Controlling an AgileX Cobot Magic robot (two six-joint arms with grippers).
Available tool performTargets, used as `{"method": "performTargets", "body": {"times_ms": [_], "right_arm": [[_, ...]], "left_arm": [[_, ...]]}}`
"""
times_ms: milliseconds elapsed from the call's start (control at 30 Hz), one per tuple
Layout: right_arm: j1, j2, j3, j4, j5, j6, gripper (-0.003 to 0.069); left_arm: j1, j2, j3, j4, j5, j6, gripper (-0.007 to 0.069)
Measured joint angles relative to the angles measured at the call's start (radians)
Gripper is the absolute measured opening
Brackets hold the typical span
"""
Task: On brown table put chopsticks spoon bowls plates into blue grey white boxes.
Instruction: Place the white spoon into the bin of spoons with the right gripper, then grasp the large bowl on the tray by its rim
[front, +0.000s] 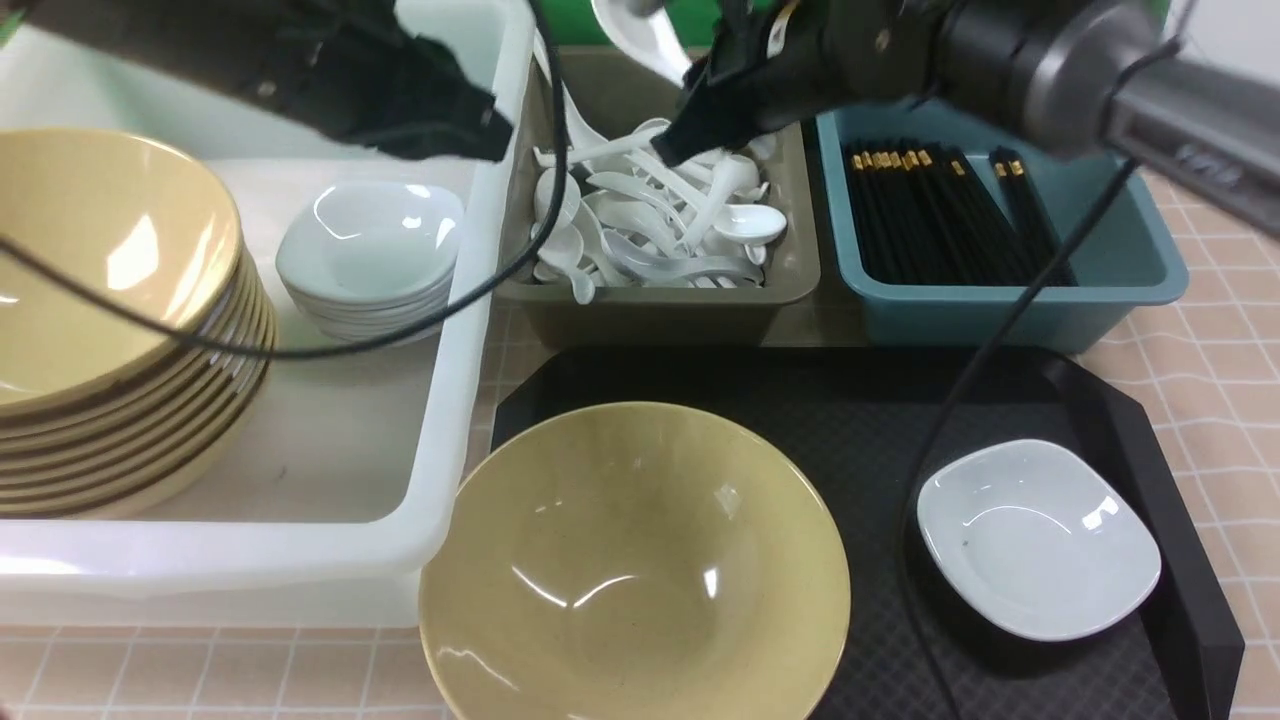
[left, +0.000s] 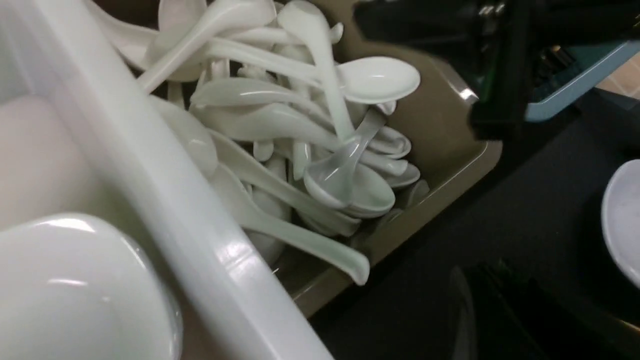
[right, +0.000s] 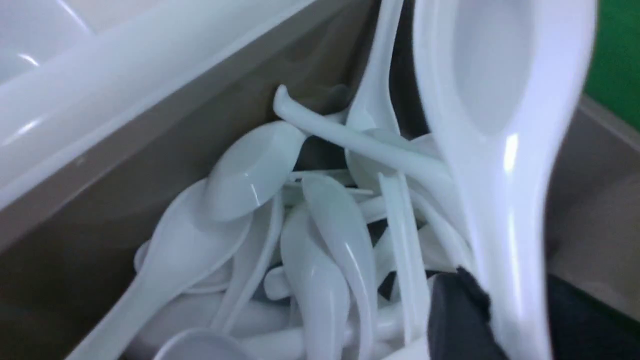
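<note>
My right gripper is opening around the handle of a white spoon above the grey box, which holds several white spoons. In the right wrist view the spoon stands between my dark fingers, bowl end away from the jaws, over the pile. My left gripper hovers over the right wall of the white box; its jaws are too dark to read. A yellow bowl and a white plate sit on the black tray.
The white box holds a stack of yellow bowls and a stack of white plates. The blue box holds black chopsticks. The left wrist view shows the spoon pile and the white box wall.
</note>
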Motion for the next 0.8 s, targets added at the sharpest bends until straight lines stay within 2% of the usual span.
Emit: {"method": "performTargets", "body": {"times_ms": [33, 67, 167, 233, 333, 467, 500, 533, 600, 633, 700, 733, 800], "right_arm": [[0.000, 0.002, 0.000, 0.000, -0.002, 0.005, 0.0297], [-0.005, 0.009, 0.000, 0.001, -0.001, 0.049, 0.0376], [-0.016, -0.002, -0.022, 0.001, 0.056, 0.089, 0.0536], [-0.021, -0.027, -0.064, 0.001, 0.164, 0.094, 0.0605], [-0.022, -0.079, -0.140, 0.013, 0.355, 0.074, 0.0638], [-0.021, -0.185, -0.236, 0.051, 0.665, -0.060, 0.0608], [-0.021, -0.185, -0.238, 0.056, 0.676, -0.060, 0.0605], [-0.021, -0.227, -0.238, 0.083, 0.726, -0.090, 0.0582], [-0.016, -0.317, -0.194, 0.161, 0.762, -0.128, 0.0528], [-0.015, -0.324, -0.189, 0.166, 0.767, -0.135, 0.0515], [0.001, -0.411, -0.112, 0.219, 0.774, -0.182, 0.0462], [0.003, -0.418, -0.112, 0.219, 0.774, -0.186, 0.0462], [0.027, -0.501, -0.024, 0.239, 0.781, -0.228, 0.0410]], "left_arm": [[0.000, 0.004, -0.002, -0.001, 0.003, 0.003, 0.0004], [0.000, 0.013, -0.011, -0.010, 0.014, 0.009, 0.0004], [0.000, 0.020, -0.013, -0.012, 0.046, 0.027, 0.0008], [-0.003, 0.021, -0.016, -0.012, 0.062, 0.022, 0.0015], [-0.033, 0.021, -0.018, 0.010, 0.070, 0.001, 0.0059], [-0.160, 0.048, -0.019, 0.136, 0.086, -0.054, 0.0172], [-0.174, 0.051, -0.019, 0.154, 0.086, -0.054, 0.0179], [-0.215, 0.073, -0.024, 0.212, 0.100, -0.101, 0.0228], [-0.295, 0.129, -0.046, 0.341, 0.141, -0.169, 0.0308], [-0.305, 0.133, -0.051, 0.351, 0.146, -0.180, 0.0320], [-0.352, 0.186, -0.074, 0.478, 0.156, -0.217, 0.0384], [-0.355, 0.194, -0.076, 0.487, 0.156, -0.217, 0.0388], [-0.384, 0.236, -0.087, 0.573, 0.149, -0.229, 0.0420]]}}
